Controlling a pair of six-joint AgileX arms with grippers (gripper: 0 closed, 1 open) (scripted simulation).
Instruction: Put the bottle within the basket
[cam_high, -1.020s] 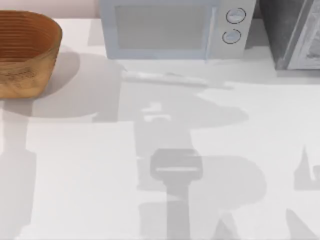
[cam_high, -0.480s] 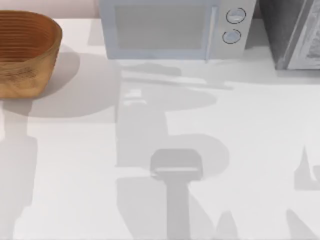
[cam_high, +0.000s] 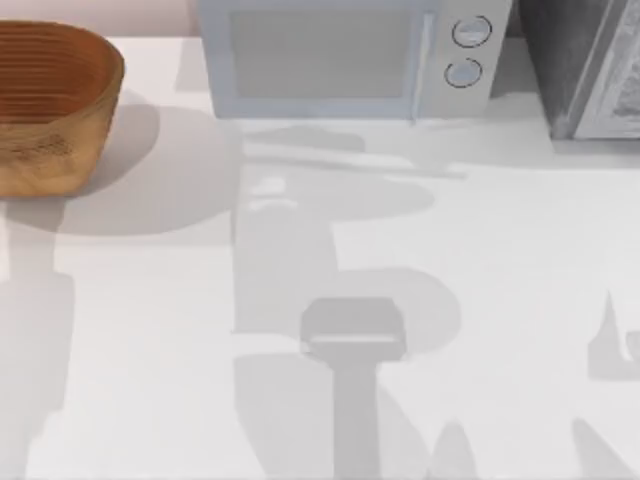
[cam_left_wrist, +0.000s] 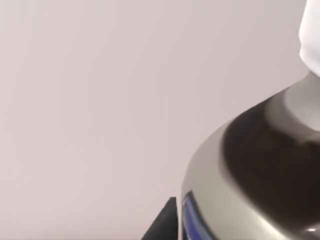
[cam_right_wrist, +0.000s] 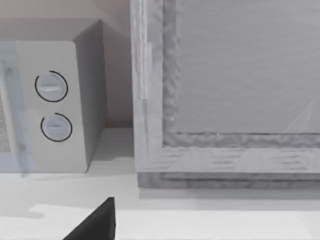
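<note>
bottle (cam_left_wrist: 260, 165) rounded, glossy, perhaps gripped, ribbed wicker basket (cam_high: 55, 105)

No text, brand, number or sign can be read anywhere; the microwave (cam_high: 345, 58) at the far side carries two round dials without any legible markings.

Rendered kitchen setting. White tabletop (cam_high: 500, 260) carrying a pale microwave (cam_high: 340, 60) with two round dials at the back edge; grey cabinet-like unit (cam_high: 590, 70) just right of the microwave; woven wicker basket (cam_high: 50, 105) well left of it. Plain pinkish wall behind the microwave.
</note>
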